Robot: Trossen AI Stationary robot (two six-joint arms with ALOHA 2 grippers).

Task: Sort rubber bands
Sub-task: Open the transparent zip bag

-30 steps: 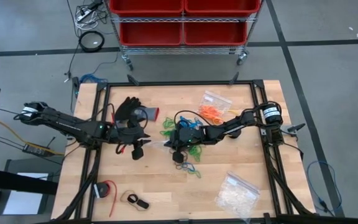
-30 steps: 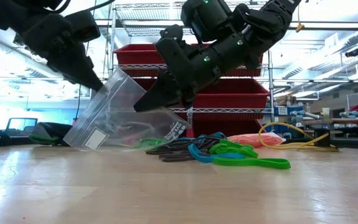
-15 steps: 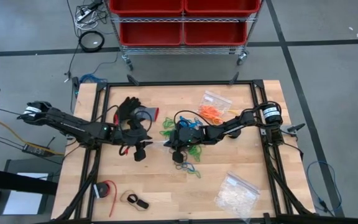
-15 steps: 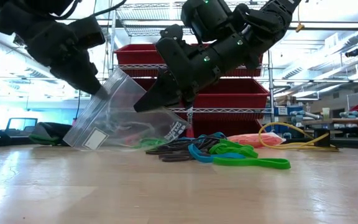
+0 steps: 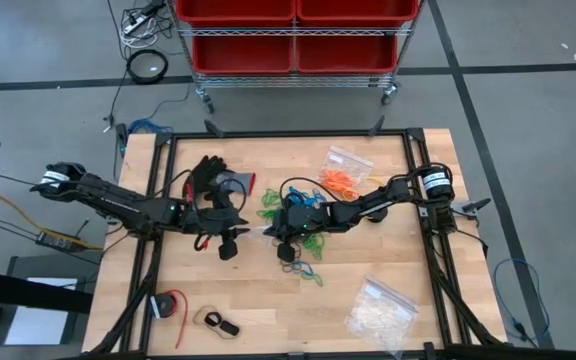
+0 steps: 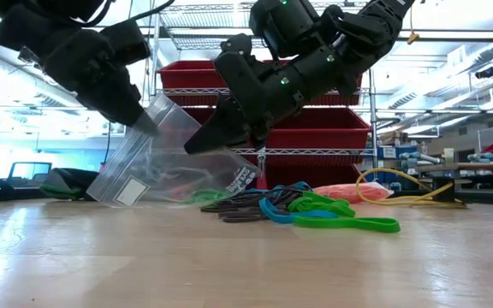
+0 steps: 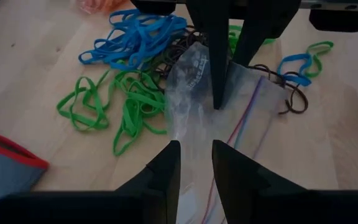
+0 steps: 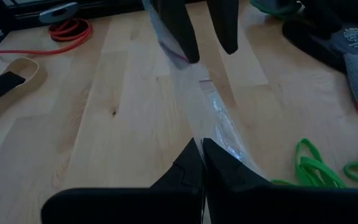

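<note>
Clear plastic, a zip bag (image 6: 165, 162), hangs between both arms near bench centre. The left gripper (image 5: 226, 243) has crept rightward over the last second, and its part-open jaws now reach the bag's free corner, so I judge opening the bag is next. The right gripper (image 6: 197, 144) keeps its jaws closed on the opposite edge. Rubber bands (image 5: 300, 225) lie heaped at the bag's 3 o'clock, partly hidden under the right arm. Whether the left jaws truly pinch the film is unclear.
</note>
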